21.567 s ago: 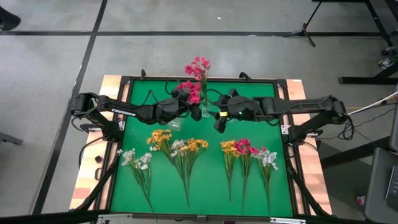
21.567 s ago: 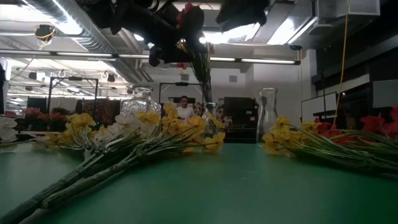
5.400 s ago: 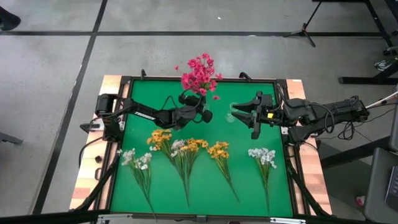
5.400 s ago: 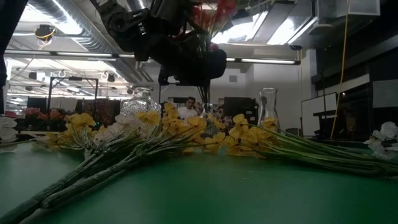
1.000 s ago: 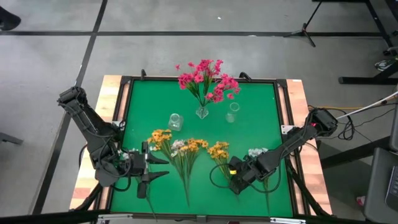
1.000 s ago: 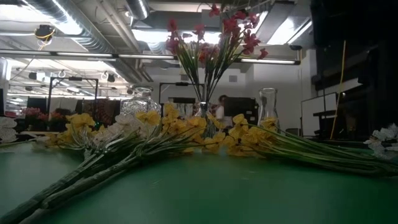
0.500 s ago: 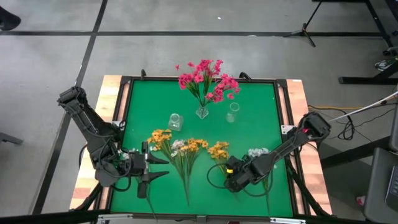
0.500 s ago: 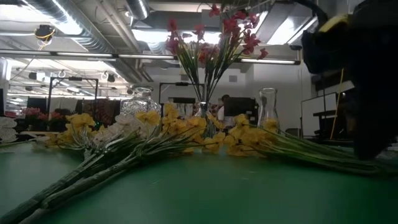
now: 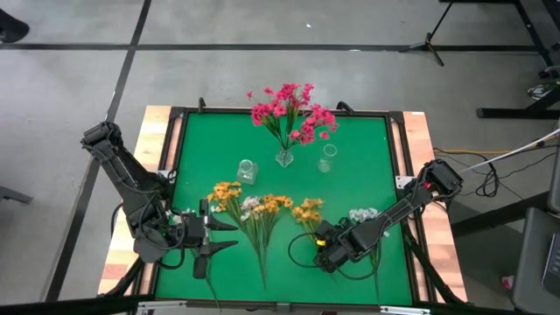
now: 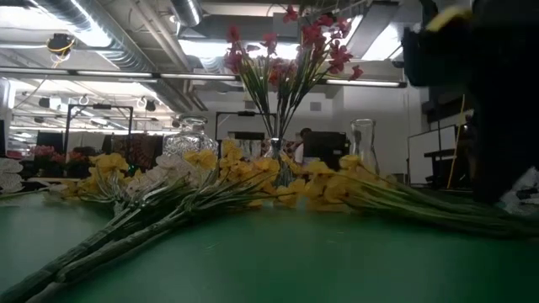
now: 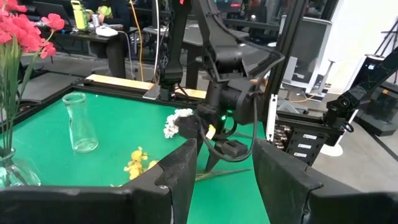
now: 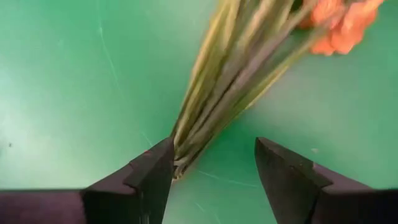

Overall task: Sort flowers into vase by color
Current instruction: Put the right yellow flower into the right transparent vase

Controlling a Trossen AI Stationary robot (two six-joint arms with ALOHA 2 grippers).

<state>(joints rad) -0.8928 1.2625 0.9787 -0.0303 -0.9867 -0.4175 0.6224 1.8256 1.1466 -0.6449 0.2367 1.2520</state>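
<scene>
The magenta-pink flowers stand in the middle glass vase at the far side. A yellow-orange sprig lies flat on the green mat. My right gripper points down over its stem, open, one finger on each side of the stem bundle's cut end. A white sprig lies to the right of it. More yellow and mixed sprigs lie to the left. My left gripper hovers open at the near left, holding nothing. My right gripper comes from above, pointing steeply down, with its fingers across the stem bundle of the yellow-orange sprig. The stems' cut end lies right beside one finger. Whether that finger touches it I cannot tell. The sprig lies flat on the mat.
Two glass vases hold nothing: a squat one at mid left and a slim carafe at mid right. A raised black frame borders the mat. Bare mat lies between the vases and the row of sprigs.
My right gripper has sunk toward the mat and moved toward the table's near edge, coming over the yellow-orange sprig's stem. The sprig's blossoms have shifted slightly in the low view.
</scene>
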